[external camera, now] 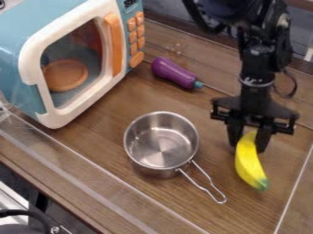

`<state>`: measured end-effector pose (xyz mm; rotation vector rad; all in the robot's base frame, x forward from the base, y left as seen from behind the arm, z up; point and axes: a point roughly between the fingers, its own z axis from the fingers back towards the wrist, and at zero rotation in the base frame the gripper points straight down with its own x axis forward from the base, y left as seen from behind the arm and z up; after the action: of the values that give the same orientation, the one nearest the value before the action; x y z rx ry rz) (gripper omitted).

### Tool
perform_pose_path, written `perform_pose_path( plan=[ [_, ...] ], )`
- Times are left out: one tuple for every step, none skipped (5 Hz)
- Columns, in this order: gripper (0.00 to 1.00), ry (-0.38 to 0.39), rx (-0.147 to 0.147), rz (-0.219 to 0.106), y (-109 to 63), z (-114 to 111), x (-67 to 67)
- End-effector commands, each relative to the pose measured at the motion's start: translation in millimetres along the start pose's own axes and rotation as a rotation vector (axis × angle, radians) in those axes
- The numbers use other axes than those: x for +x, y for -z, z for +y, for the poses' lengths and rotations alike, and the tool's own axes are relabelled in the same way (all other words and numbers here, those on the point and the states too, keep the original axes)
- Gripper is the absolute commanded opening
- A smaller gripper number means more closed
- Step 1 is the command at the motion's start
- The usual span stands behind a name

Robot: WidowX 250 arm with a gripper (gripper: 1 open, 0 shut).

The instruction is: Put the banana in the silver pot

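The yellow banana (252,164) with green tips lies at the right of the wooden table, its top end caught between the black fingers of my gripper (254,135). The gripper points straight down and is shut on that end. The banana's lower end still looks close to the table, near the right edge. The silver pot (162,143) stands empty to the left of the banana, its thin wire handle (203,184) reaching toward the front right. A gap of bare wood separates pot and banana.
A teal-and-white toy microwave (68,55) with its door closed fills the back left. A purple eggplant-like toy (175,72) lies behind the pot. A clear plastic edge (110,196) runs along the table's front.
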<state>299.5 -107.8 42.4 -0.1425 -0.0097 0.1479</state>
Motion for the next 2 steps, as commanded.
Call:
perform_pose_path(
  plan=[
    [0.00, -0.014, -0.044, -0.080, -45.0, -1.9, 0.9],
    [0.00, -0.048, -0.062, -0.112, -79.0, 6.9, -4.7]
  ],
)
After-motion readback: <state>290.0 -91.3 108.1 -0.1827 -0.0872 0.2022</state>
